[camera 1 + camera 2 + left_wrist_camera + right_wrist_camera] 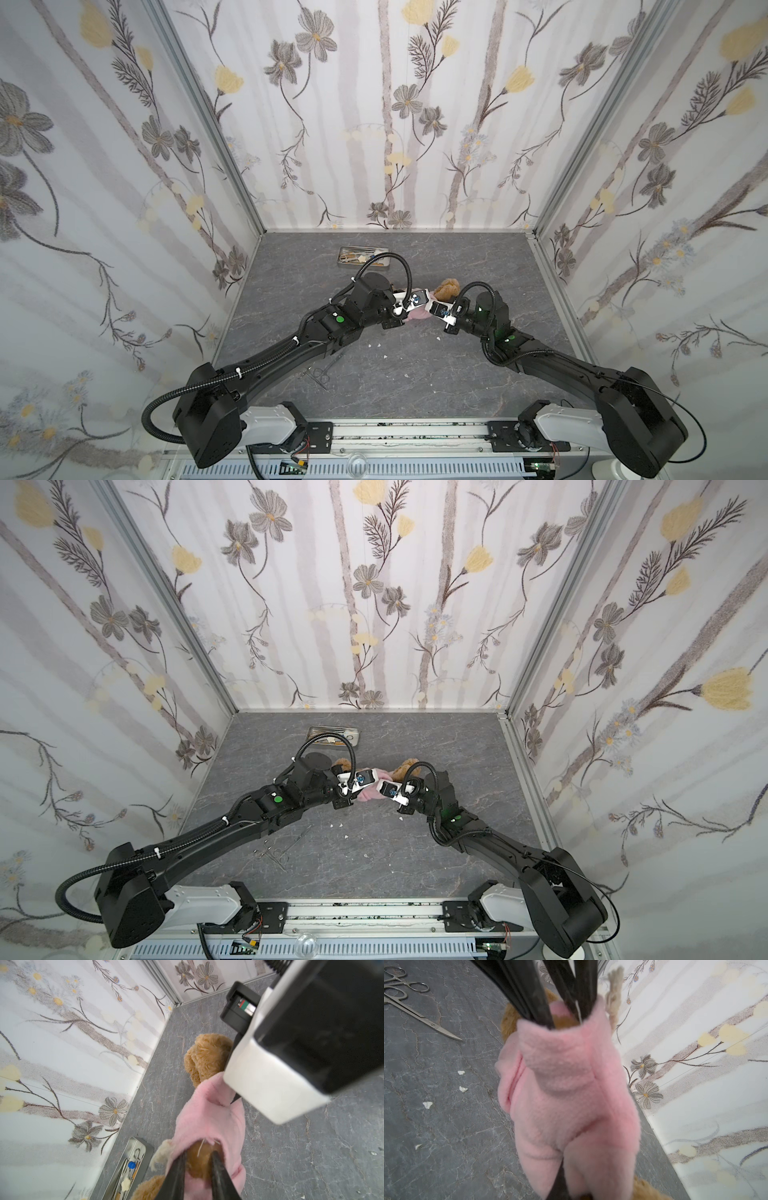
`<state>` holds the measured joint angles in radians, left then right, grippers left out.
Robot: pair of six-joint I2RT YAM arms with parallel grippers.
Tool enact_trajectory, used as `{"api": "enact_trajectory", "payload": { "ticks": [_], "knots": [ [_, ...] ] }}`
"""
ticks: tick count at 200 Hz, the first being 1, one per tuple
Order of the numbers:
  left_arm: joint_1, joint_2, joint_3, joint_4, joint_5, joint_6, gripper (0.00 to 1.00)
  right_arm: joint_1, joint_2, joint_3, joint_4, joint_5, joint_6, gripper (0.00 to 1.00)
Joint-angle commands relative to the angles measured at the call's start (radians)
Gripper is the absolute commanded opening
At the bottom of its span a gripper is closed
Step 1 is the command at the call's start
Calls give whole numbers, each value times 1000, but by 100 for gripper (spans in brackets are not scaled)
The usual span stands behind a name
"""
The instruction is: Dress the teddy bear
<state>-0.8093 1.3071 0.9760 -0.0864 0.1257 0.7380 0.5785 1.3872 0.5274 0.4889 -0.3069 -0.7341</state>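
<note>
The teddy bear (pixel 448 288) (pixel 405 769) lies mid-table between my two grippers, with a pink shirt (pixel 417 315) (pixel 368 794) round its body. In the left wrist view its golden-brown leg (pixel 207 1055) sticks out past the pink shirt (pixel 207 1118). My left gripper (pixel 199 1157) (pixel 417 300) reaches into the shirt's opening and is slightly open over brown fur of the bear. My right gripper (pixel 566 1186) (pixel 441 311) is shut on the pink shirt (pixel 566 1084), which drapes over its fingers and hides the tips.
A metal tray (pixel 365 257) (pixel 128 1167) of small tools stands behind the arms. Steel scissors (pixel 318 374) (pixel 415 1007) lie nearer the front, under the left arm. White scraps (pixel 461 1073) dot the grey table. Flowered walls close in three sides.
</note>
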Motion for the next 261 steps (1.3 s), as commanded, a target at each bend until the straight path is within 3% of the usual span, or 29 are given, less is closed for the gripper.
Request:
{"api": "enact_trajectory", "payload": {
  "ticks": [1, 25, 61, 94, 117, 124, 144, 178, 217, 261],
  "knots": [
    [1, 26, 24, 4, -40, 27, 29, 6, -3, 5, 59, -10, -7, 0],
    [1, 55, 31, 5, -14, 32, 38, 5, -3, -7, 99, -22, 9, 0],
    [3, 126, 58, 8, 9, 29, 38, 6, -9, -23, 189, -89, 57, 0],
    [13, 198, 92, 29, 61, 4, 27, 14, -17, -49, 299, -145, 108, 0],
    [25, 213, 97, 53, 82, -19, 9, 11, -30, -77, 347, -109, 142, 0],
    [30, 205, 92, 61, 88, -29, 0, 6, -38, -87, 349, -90, 147, 0],
    [53, 148, 54, 112, 139, -84, 0, -19, -52, -99, 331, -52, 180, 0],
    [85, -15, -86, 354, 272, -205, 0, -54, -72, -96, 318, 31, 297, 0],
    [115, -96, -131, 414, 329, -261, 0, -85, -95, -102, 331, 1, 454, 0],
    [151, -140, -181, 530, 415, -373, 0, -86, -94, -124, 361, -9, 514, 0]
  ]
}}
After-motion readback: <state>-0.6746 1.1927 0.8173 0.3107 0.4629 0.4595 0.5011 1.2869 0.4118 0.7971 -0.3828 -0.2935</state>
